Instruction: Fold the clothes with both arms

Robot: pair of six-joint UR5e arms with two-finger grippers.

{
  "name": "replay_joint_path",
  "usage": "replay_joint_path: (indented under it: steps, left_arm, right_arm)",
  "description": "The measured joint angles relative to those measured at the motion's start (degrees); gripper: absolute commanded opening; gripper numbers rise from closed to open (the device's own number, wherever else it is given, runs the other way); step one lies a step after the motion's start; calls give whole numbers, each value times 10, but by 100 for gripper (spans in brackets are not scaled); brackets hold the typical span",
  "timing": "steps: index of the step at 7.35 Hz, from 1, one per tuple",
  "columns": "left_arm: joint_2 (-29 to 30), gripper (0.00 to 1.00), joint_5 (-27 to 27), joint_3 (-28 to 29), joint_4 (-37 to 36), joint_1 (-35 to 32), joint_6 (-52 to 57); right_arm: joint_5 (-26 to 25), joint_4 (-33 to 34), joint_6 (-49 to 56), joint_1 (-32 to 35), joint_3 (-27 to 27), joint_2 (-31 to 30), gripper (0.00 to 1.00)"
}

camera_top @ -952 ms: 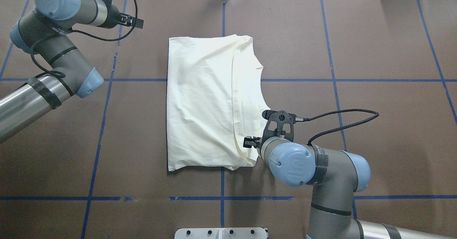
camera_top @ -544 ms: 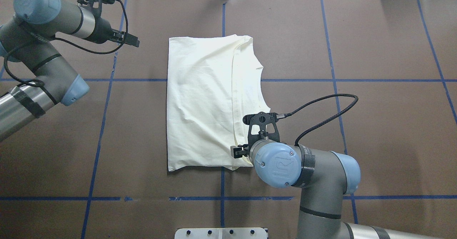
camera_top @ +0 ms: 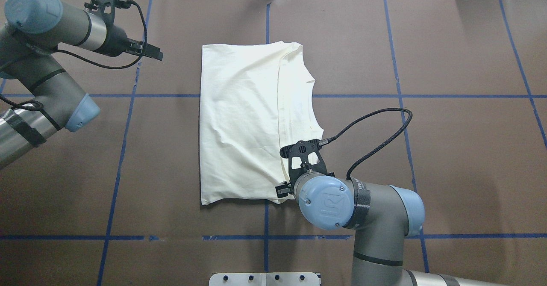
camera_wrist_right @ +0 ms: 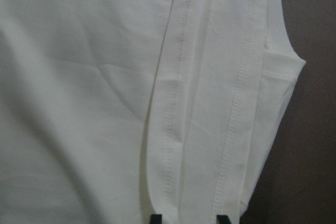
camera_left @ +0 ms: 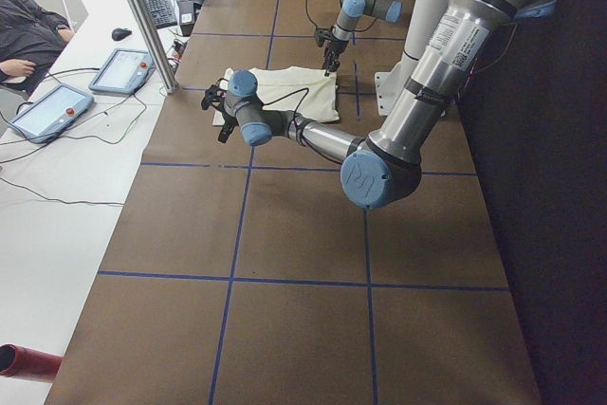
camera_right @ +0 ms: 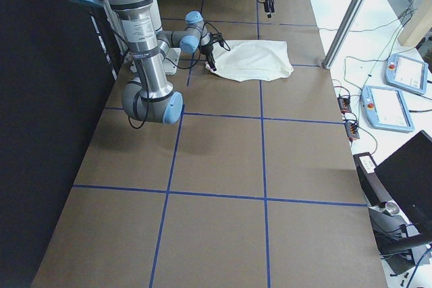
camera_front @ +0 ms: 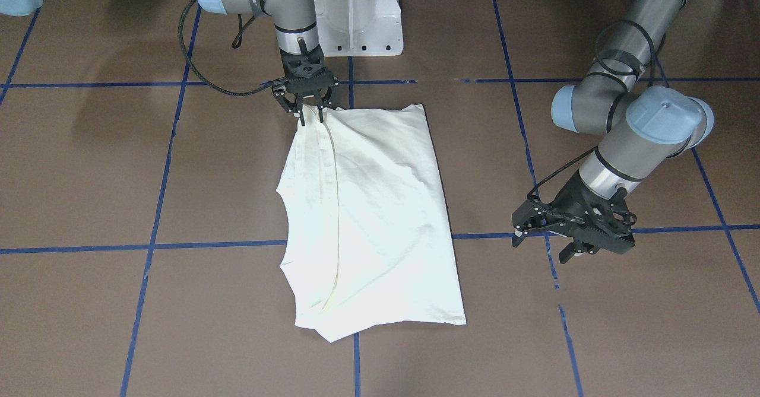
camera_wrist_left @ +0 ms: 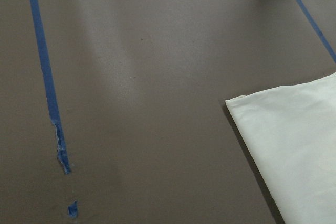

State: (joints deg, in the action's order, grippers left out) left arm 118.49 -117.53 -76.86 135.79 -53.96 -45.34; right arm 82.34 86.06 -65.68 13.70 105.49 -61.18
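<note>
- Front-facing view: we find the cream T-shirt (camera_front: 380, 207) folded into a tall oblong at the middle of the brown table (camera_front: 594, 337), plain side up, with no print showing. One stitched edge curves down its 9 o'clock side.
- Same view: the right gripper (camera_front: 311, 119) points straight down at the shirt's 11 o'clock corner. Its jaws are narrowly parted and straddle the edge of the cloth. The left gripper (camera_front: 543, 245) hangs at the shirt's 3 o'clock, well apart from it, over a blue tape line (camera_front: 208, 245). Its jaws appear parted and hold nothing.
- Overhead view: the right gripper sits at the shirt's 5 o'clock corner, largely hidden by its own wrist. The left gripper is off the shirt's 10 o'clock corner, clear of the cloth.
- Left side view: the near arm's gripper hovers beside the shirt's near end. A person (camera_left: 28, 40) sits at 10 o'clock, off the table.
- Right side view: the near arm reaches down to the shirt's near corner; we cannot judge the jaws here.
- Left wrist view: one shirt corner lies at 4 o'clock on bare table. No fingers show.
- Right wrist view: two black fingertips (camera_wrist_right: 156, 218) stand apart at 6 o'clock, with the stitched hem (camera_wrist_right: 173, 108) running between them.
</note>
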Motion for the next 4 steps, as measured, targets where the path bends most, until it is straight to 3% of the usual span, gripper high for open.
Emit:
replay_joint_path:
  steps: [3,4]
  left_arm:
    - [0,100,0,0,0,0,0]
    - [0,100,0,-1,0,0,0]
  right_arm:
    - [0,-3,12,-5,-1,1,21]
    - [0,-4,13,-6,-1,1,0]
